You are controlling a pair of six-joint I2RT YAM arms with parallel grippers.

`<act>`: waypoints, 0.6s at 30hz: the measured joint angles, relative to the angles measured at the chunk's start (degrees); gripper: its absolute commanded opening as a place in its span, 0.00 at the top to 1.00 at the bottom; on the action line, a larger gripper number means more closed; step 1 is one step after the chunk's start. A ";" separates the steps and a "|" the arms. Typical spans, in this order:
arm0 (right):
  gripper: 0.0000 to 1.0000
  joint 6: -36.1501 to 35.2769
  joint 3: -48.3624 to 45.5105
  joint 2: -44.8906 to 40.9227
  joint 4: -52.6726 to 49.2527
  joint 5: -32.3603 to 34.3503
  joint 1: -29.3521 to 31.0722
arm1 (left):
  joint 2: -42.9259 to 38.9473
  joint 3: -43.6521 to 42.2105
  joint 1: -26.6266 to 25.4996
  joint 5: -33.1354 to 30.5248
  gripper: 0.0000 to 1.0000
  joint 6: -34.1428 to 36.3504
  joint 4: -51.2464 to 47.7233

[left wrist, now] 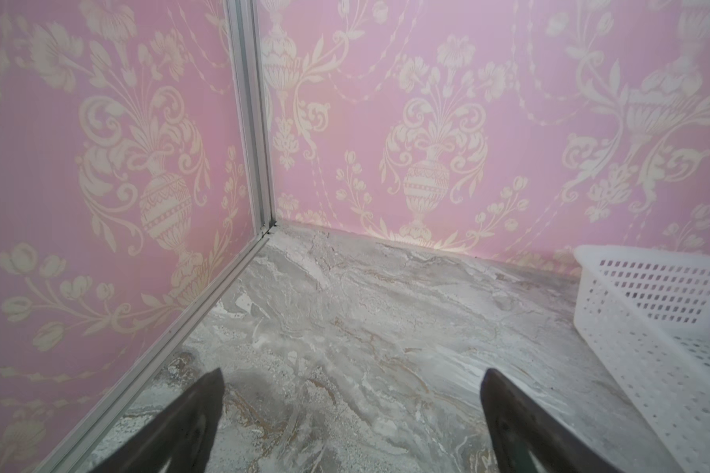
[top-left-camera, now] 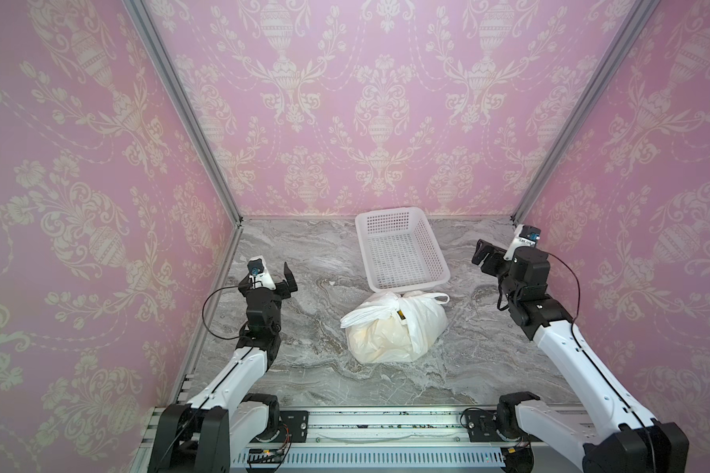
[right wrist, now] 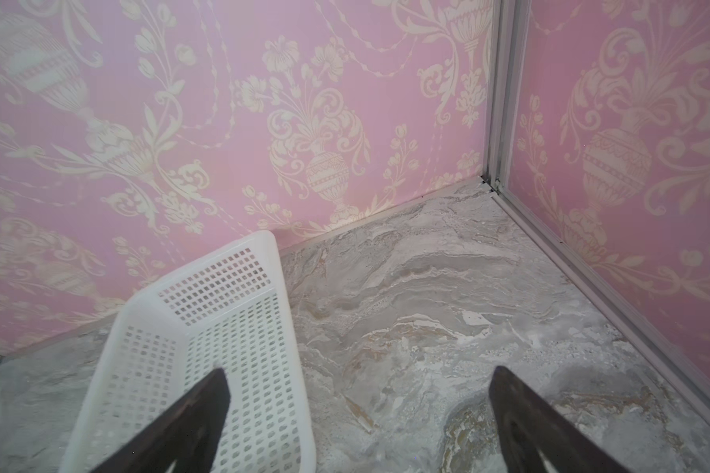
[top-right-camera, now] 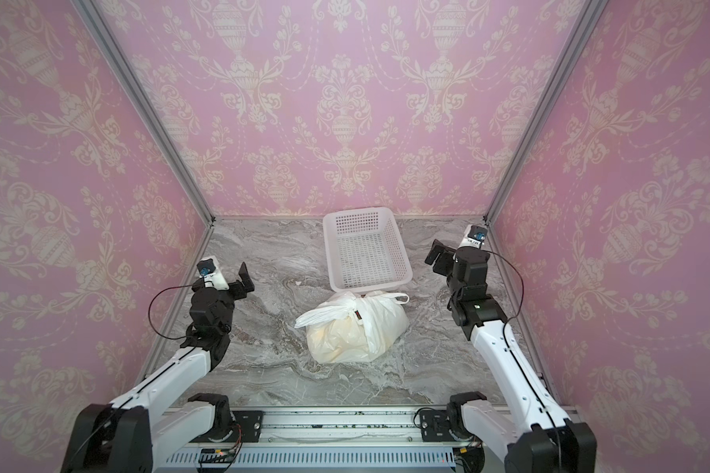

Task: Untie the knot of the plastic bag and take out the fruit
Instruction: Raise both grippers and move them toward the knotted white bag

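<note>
Here, left tool (left wrist: 353, 370) and right tool (right wrist: 359, 369) gape empty above marbled tabletop (top-left-camera: 304, 368) within pink walls (top-left-camera: 386, 102).

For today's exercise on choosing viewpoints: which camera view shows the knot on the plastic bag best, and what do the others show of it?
A top view: both top views show the knot atop the plastic bag, unobstructed. Neither wrist view shows it; they catch only the basket, tabletop and wall.

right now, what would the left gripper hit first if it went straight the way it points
The left gripper would likely meet the wall ahead, before the table; the basket lies off to one side.
</note>
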 measured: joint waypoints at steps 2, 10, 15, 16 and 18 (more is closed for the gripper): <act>0.00 1.64 -0.74 -4.52 -2.08 -4.72 0.04 | -6.16 -0.76 0.26 -0.02 0.01 -4.90 -1.97; 0.01 4.39 -8.13 -17.97 -4.79 -10.71 13.64 | -30.73 -5.05 3.37 1.70 0.01 -19.37 -17.53; 0.05 2.19 -3.72 -10.82 -8.74 -8.04 26.84 | -33.97 1.81 3.37 7.15 0.01 -22.12 -26.16; 0.07 1.29 -1.25 -7.80 -10.43 -6.73 29.29 | -33.18 3.21 3.37 8.52 0.01 -22.58 -27.63; 0.08 -0.31 4.33 -1.09 -13.44 -4.31 33.22 | -30.49 5.79 3.37 10.71 0.01 -23.56 -30.18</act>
